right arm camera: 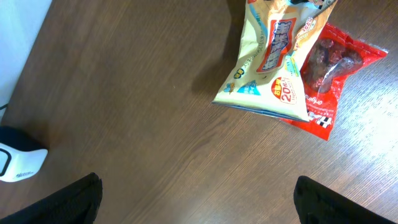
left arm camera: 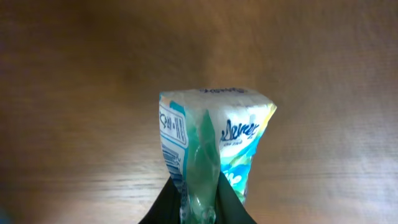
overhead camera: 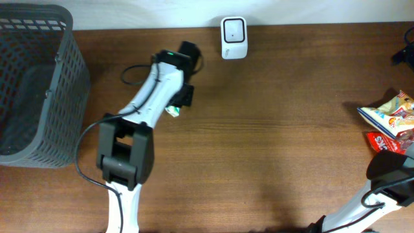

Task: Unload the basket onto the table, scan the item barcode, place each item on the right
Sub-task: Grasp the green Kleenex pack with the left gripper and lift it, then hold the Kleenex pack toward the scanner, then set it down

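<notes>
Packet [left arm camera: 211, 143] pinched by left gripper [left arm camera: 199, 202], lower centre of wrist view; overhead shows only a corner. Right gripper [right arm camera: 198, 202] agape.

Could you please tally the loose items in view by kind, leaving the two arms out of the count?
snack packs: 3 (white-and-teal packet, yellow bag, red bag)
barcode scanner: 1
basket: 1
Total: 5
</notes>
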`<state>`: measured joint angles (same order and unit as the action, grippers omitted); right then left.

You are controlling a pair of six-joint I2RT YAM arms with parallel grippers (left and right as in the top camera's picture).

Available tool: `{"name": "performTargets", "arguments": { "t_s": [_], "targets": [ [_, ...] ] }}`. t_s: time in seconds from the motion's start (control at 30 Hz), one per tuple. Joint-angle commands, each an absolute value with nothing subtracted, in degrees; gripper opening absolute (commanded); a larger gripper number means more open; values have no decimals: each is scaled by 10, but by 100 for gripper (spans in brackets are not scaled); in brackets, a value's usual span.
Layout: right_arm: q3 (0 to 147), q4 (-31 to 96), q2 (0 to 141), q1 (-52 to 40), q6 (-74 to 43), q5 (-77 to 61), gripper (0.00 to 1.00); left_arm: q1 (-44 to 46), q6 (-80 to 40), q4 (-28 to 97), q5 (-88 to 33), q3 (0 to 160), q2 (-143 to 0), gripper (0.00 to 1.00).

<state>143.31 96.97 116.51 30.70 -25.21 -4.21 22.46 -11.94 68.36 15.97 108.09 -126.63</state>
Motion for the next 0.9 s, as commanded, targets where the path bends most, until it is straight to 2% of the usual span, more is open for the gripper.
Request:
{"name": "performTargets", "arguments": {
  "t_s": [0.0,0.2,0.37,0.53,0.7,0.77,0.87],
  "targets": [
    [1435,973,1167,304,-248,-45,98,278,-187,651,311,1056,-1257,0],
    [1435,973,1167,304,-248,-45,98,330,-262,576,312,989,-1257,0],
    [1435,973,1167,304,-248,-45,98,341,-268,525,314,946,-1257,0],
    [1435,973,1167,304,-248,-45,98,342,-268,523,310,947,-1256,9],
    [1435,973,1167,304,-248,-45,98,342,-267,524,265,964,-1256,14],
    [1435,973,1167,304,-248,-45,98,342,-267,525,256,976,-1256,22],
    [1435,973,1167,304,-248,-45,98,342,-266,533,257,1004,-1256,23]
  ]
}}
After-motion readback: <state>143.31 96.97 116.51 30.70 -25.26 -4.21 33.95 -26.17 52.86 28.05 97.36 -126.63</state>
